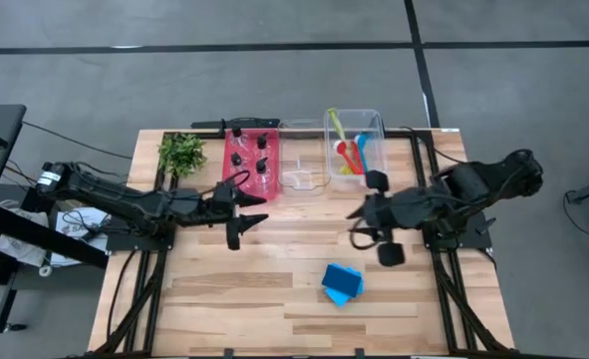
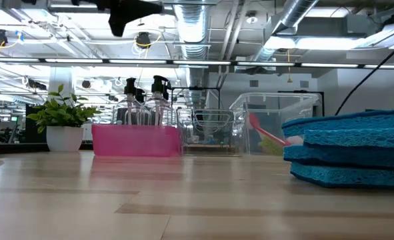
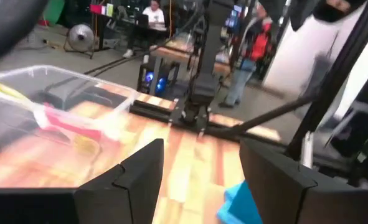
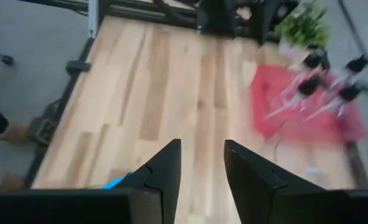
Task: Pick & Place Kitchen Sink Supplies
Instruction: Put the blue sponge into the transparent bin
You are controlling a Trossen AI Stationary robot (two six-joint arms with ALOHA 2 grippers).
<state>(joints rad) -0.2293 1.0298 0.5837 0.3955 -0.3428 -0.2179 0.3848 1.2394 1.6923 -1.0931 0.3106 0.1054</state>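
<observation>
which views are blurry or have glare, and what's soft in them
Right wrist view: motion smear on the red bin and its bottles. Left wrist view: clear bin and background people soft. Low view: the sponges loom large near the lens, and bright ceiling lights glare. High view: evenly lit, crisp, only faint shadows on the table.
</observation>
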